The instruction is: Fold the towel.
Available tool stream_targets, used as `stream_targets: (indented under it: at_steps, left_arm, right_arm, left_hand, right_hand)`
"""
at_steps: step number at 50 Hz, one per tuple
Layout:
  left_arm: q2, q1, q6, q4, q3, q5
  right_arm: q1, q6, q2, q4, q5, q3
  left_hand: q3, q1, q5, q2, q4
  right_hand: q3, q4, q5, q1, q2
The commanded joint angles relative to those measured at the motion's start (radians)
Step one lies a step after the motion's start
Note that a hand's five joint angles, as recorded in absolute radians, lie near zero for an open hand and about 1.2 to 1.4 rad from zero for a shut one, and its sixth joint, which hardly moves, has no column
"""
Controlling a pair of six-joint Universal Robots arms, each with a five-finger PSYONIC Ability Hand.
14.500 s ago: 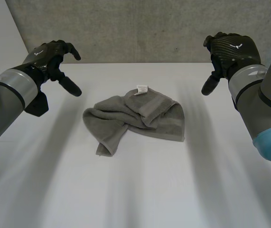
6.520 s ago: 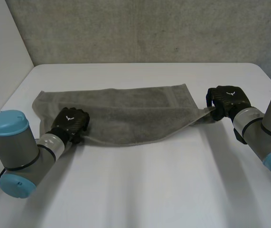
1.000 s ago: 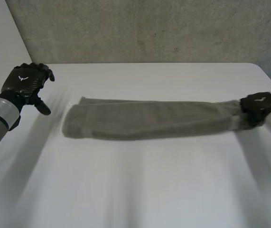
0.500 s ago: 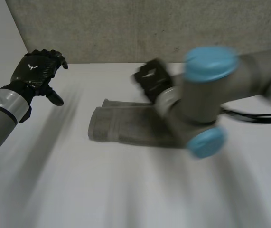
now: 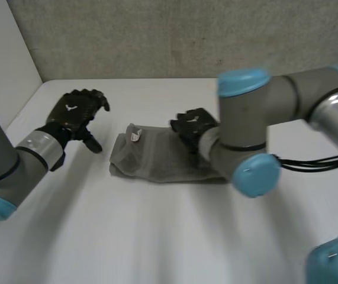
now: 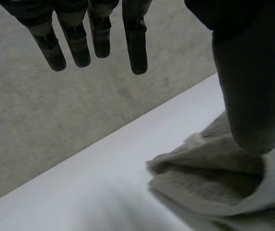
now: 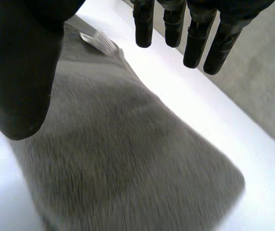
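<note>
Judging the fold nearly done, I see the grey towel (image 5: pixel 157 163) lying doubled at the centre of the white table (image 5: pixel 157 236), label (image 5: pixel 136 136) at its left end. My right hand (image 5: pixel 192 127) hangs over its upper right edge, fingers straight, thumb apart, empty. My left hand (image 5: pixel 74 115), also spread and empty, hovers centre left. Next probably comes flattening; my right arm (image 5: pixel 245 136) covers the towel's right end.

Head cam high, rear, down onto table (image 5: pixel 157 236); wrist cams close-up; towel (image 5: pixel 157 163) in all 3.
</note>
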Motion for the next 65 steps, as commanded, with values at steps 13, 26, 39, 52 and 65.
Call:
stream_targets:
  at_steps: [13,26,39,52,65]
  left_arm:
    - [-0.027,-0.132,0.000,0.038,-0.046,0.001]
    - [-0.019,-0.127,-0.002,0.040,-0.062,0.000]
    - [0.004,-0.118,-0.006,0.038,-0.065,-0.002]
    - [0.053,-0.121,-0.031,0.038,-0.020,-0.048]
    - [0.051,-0.117,-0.143,0.038,0.018,-0.097]
  right_arm:
    - [-0.192,0.062,-0.287,-0.483,-0.104,0.759]
    - [-0.214,0.200,-0.256,-0.544,-0.099,0.804]
    - [-0.344,0.010,-0.513,-0.395,-0.204,0.917]
    - [-0.138,-0.018,-0.428,-0.273,-0.167,0.593]
    - [0.213,0.025,-0.121,-0.231,-0.014,0.347]
  left_hand:
    - [-0.058,-0.065,-0.037,-0.052,-0.060]
    - [-0.058,-0.065,-0.037,-0.052,-0.060]
    - [-0.058,-0.065,-0.037,-0.052,-0.060]
    - [-0.066,-0.074,-0.045,-0.060,-0.069]
    - [-0.069,-0.077,-0.048,-0.063,-0.072]
  right_hand:
    - [0.223,0.214,0.238,0.239,0.227]
    - [1.148,1.139,1.163,1.163,1.151]
    - [1.148,1.139,1.163,1.163,1.151]
    - [1.148,1.139,1.163,1.163,1.151]
    - [-0.074,-0.083,-0.059,-0.059,-0.071]
